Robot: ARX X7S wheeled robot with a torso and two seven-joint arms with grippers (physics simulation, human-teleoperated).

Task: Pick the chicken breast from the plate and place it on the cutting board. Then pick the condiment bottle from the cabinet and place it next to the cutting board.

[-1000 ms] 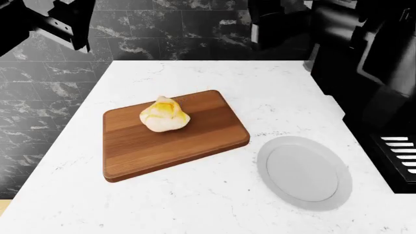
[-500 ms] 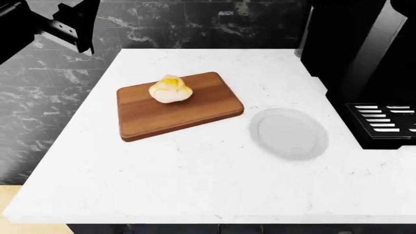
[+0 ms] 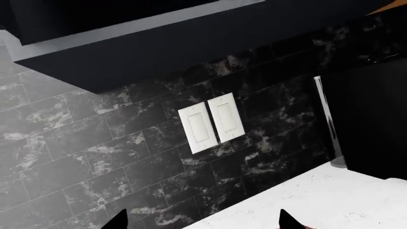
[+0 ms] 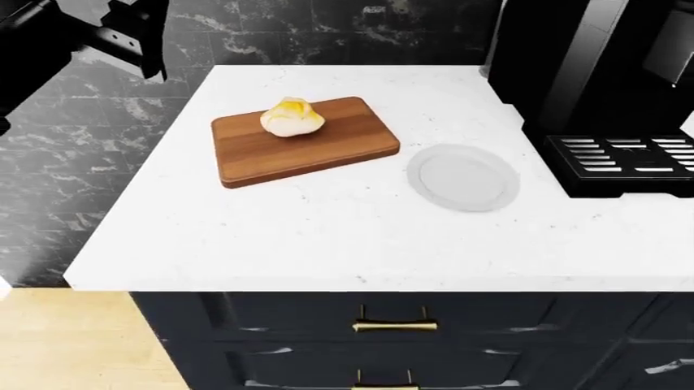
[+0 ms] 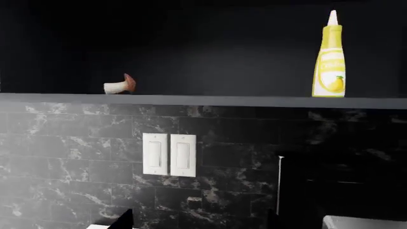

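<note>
The chicken breast (image 4: 292, 118), pale with a yellow patch, lies on the far part of the reddish-brown cutting board (image 4: 304, 142). To the board's right the grey-white plate (image 4: 463, 177) is bare. The yellow condiment bottle (image 5: 330, 57) stands upright on the dark cabinet shelf (image 5: 203, 100), well above and to one side of my right gripper (image 5: 198, 220), which is open and holds nothing. My left gripper (image 3: 202, 222) is open too, its tips apart before the tiled wall. In the head view only the left arm (image 4: 103, 36) shows, high at the left.
A black coffee machine (image 4: 607, 97) stands at the counter's right end, next to the plate. A small pale, red-tipped item (image 5: 119, 86) lies on the shelf, away from the bottle. A white double wall switch (image 5: 169, 154) is under the shelf. Drawers with gold handles (image 4: 395, 326) front the counter.
The head view has drawn back from the counter: board, chicken and plate look smaller and farther, and the drawer fronts now show. The chicken stays on the board.
</note>
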